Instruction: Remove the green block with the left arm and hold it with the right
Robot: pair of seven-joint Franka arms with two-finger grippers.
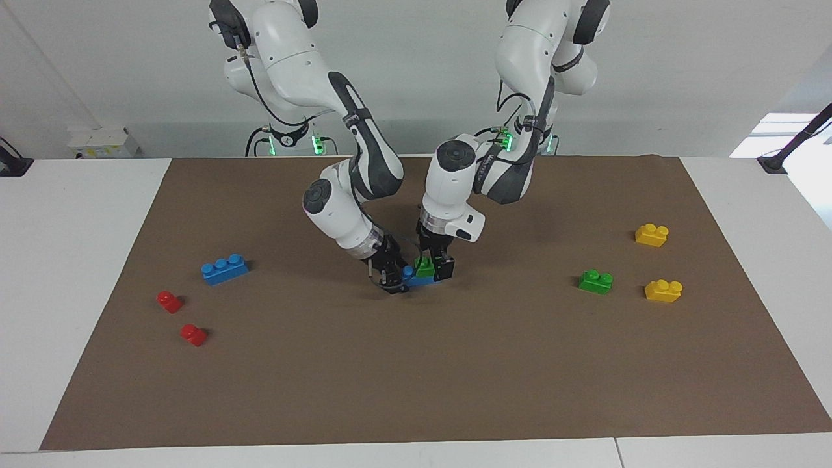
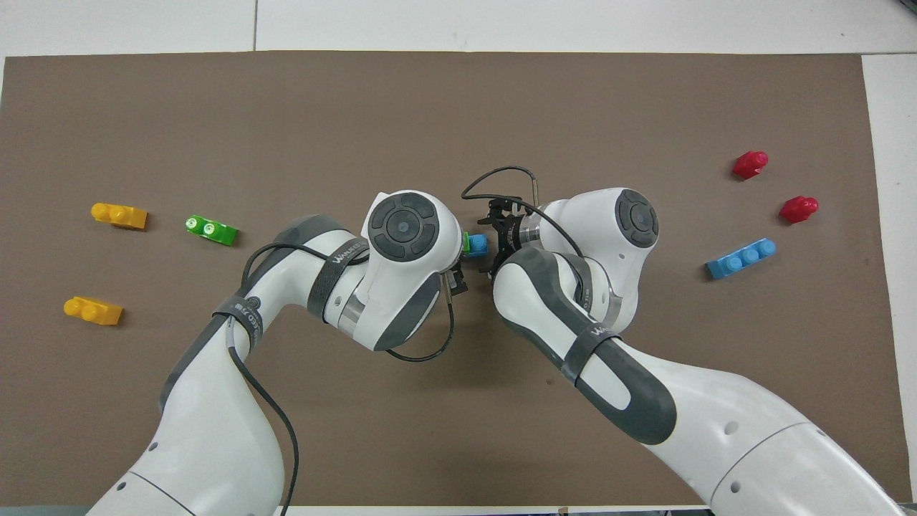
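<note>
The two arms meet mid-mat, slightly farther from the robots than the mat's middle line, and that is where all the work sits. The green block (image 1: 426,266) is still seated on the blue brick (image 1: 411,277), so nothing has been removed yet; by my reading the job is at the gripping stage, with the pull-off and separation all left to do.

The left claw (image 1: 437,268) stands straight down over the green block, its fingers either side of it and apparently open, not yet squeezing. The right claw (image 1: 389,276) comes in slantwise at the blue brick's end toward the right arm's side; whether it has hold of the brick I cannot tell, since the fingertips are masked by its own links.

The stacked pair lies with its long axis running across the counter, from one arm's end toward the other, studs up. The green block sits on the end of the blue brick toward the left arm's side, in line with it.

Off to either side lie a spare green brick (image 1: 596,281) and two yellow bricks (image 1: 663,290) toward the left arm's end, a loose blue brick (image 1: 223,269) and two red pieces (image 1: 193,334) toward the right arm's end
</note>
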